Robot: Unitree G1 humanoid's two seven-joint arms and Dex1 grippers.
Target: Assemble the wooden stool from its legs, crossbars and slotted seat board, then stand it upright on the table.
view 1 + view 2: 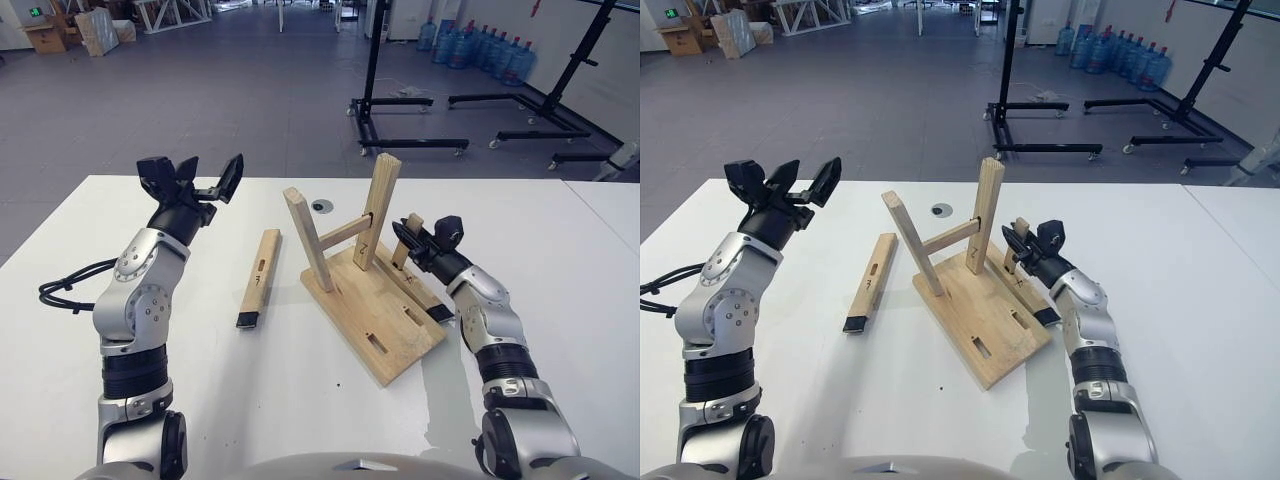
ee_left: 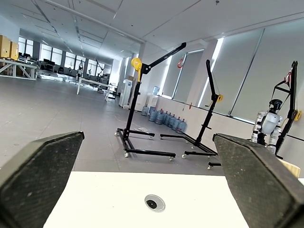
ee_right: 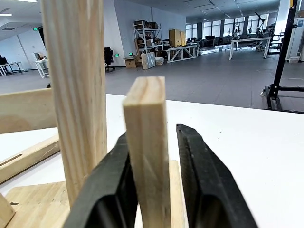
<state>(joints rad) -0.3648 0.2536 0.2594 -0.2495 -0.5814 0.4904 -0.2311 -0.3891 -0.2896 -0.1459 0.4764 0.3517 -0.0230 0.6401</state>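
Right gripper (image 1: 411,238) is opening around a short wooden bar (image 3: 146,123), near upright, just beside and parallel to the standing leg (image 3: 76,95) on the seat board (image 1: 385,340); left gripper (image 1: 190,175) is spread, well apart.

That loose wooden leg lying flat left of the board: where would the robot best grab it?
Probably around its middle, straight down from above with the open left gripper, closing across the narrow width. The loose leg lies flat on the table with both long sides free; the right gripper is letting go of a short crossbar.
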